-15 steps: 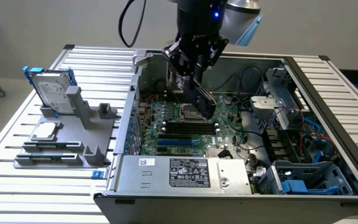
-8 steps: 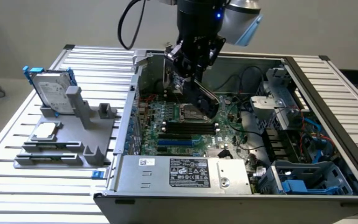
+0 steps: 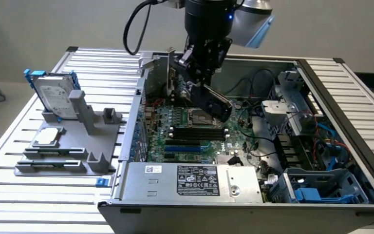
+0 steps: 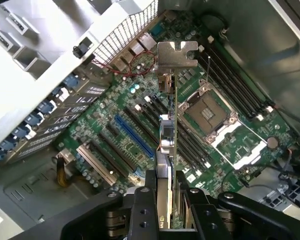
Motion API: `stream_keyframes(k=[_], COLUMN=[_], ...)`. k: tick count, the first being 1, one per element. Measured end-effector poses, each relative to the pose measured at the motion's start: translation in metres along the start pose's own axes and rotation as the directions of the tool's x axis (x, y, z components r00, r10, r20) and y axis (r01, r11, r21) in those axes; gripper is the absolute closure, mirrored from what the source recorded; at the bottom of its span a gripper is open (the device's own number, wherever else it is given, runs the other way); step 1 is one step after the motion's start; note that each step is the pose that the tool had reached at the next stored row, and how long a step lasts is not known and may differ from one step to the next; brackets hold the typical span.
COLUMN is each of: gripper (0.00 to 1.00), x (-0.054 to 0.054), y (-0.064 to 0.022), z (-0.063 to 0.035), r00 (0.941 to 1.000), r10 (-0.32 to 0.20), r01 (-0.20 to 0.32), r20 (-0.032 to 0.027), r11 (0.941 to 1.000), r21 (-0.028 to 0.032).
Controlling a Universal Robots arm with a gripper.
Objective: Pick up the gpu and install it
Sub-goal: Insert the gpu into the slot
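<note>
Pinching gpu point(image 4: 167, 142) edge-on in gripper point(image 4: 166, 194); hovering tilted above motherboard point(image 4: 100, 120), with silver bracket point(image 4: 177, 55) close to rear edge of case point(image 3: 149, 83).

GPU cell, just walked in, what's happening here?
The arm's jaws are shut on the gpu and hold it inside the open computer case. The card hangs tilted above the motherboard, with its silver bracket at the end away from the jaws, and it is not yet seated in a slot. On the exterior view's left, a hard drive with blue rails stands in a grey fixture on the table.
</note>
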State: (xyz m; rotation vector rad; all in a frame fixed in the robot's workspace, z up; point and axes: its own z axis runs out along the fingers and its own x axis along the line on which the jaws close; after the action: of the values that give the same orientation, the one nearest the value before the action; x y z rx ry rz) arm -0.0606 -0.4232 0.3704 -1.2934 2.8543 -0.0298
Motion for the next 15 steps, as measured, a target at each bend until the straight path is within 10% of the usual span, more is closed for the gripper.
stream_keyframes(k=[8, 15], gripper=[0.74, 0.74], x=[0.0, 0.0], y=[0.0, 0.0001], z=[0.0025, 0.0049], r00=[0.9895, 0.9631], r10=[-0.144, -0.269], r01=[0.144, 0.269], r20=[0.0029, 0.0055], r11=[0.9895, 0.9631], r21=[0.0003, 0.001])
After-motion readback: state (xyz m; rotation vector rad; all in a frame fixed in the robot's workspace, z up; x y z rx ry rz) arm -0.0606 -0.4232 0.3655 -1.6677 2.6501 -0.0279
